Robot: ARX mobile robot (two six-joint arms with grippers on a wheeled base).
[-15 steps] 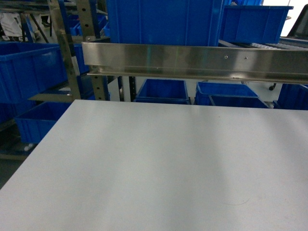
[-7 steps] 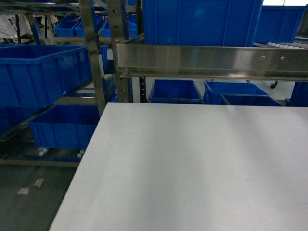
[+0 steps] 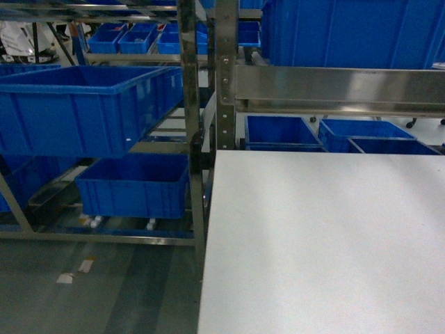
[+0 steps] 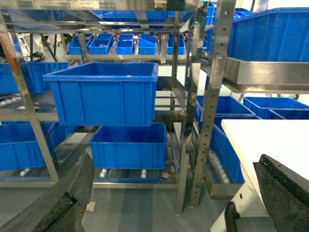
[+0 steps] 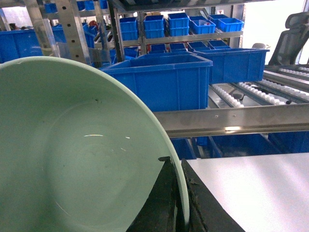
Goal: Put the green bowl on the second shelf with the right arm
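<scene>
The right end effector (image 5: 179,203) is clenched on the green bowl's (image 5: 72,154) rim, held tilted; the left end effector (image 4: 169,193) is spread wide.

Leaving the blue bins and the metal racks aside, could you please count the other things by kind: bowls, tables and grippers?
green bowl: 1
white table: 1
grippers: 2, the left gripper and the right gripper
Total: 4
</scene>
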